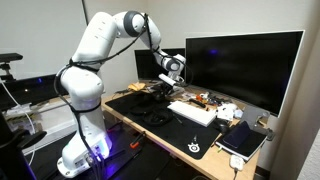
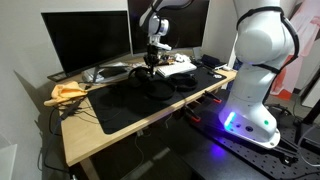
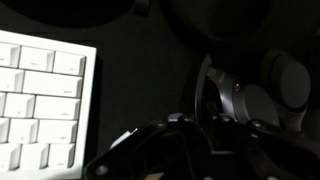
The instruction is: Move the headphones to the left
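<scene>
The black headphones (image 3: pixel 252 95) lie on the black desk mat (image 2: pixel 115 105), just beside the white keyboard (image 3: pixel 40 100). In the wrist view one round ear cup is at the right and the curved headband runs down between my fingers. My gripper (image 3: pixel 205 125) is low over the mat and closed around the headband. In both exterior views the gripper (image 1: pixel 166 86) (image 2: pixel 151 68) hangs at the keyboard's end, with the headphones (image 1: pixel 160 96) (image 2: pixel 152 83) dark beneath it and hard to make out.
A large monitor (image 1: pixel 243 65) stands behind the keyboard (image 1: pixel 192 112). Small clutter and a notebook (image 1: pixel 243 140) lie at one end of the desk. An orange cloth (image 2: pixel 66 92) lies at the other end. An open black case (image 1: pixel 153 118) rests on the mat near the robot base (image 2: pixel 250 110).
</scene>
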Action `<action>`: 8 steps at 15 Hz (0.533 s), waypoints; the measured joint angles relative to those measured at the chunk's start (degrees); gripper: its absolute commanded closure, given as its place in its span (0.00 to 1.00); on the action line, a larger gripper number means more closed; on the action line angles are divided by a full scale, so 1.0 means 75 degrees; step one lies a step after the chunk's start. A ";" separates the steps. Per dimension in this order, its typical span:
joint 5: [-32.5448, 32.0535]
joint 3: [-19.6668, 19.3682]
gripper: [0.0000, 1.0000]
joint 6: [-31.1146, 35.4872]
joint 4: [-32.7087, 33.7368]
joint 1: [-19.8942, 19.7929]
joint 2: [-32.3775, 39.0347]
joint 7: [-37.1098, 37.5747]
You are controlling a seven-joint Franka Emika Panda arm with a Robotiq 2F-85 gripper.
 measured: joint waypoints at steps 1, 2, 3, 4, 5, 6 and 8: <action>0.0000 0.0000 0.96 -0.0045 0.0019 -0.0020 0.0013 0.0000; 0.0000 0.0000 0.96 -0.0112 0.0054 -0.0042 0.0031 0.0000; 0.0000 0.0000 0.96 -0.0195 0.0094 -0.0064 0.0052 0.0000; 0.0000 0.0000 0.96 -0.0293 0.0141 -0.0084 0.0080 0.0000; 0.0000 0.0000 0.96 -0.0424 0.0201 -0.0103 0.0114 0.0001; 0.0000 0.0000 0.96 -0.0576 0.0284 -0.0122 0.0156 0.0001; 0.0004 0.0000 0.96 -0.0895 0.0475 -0.0153 0.0268 0.0005</action>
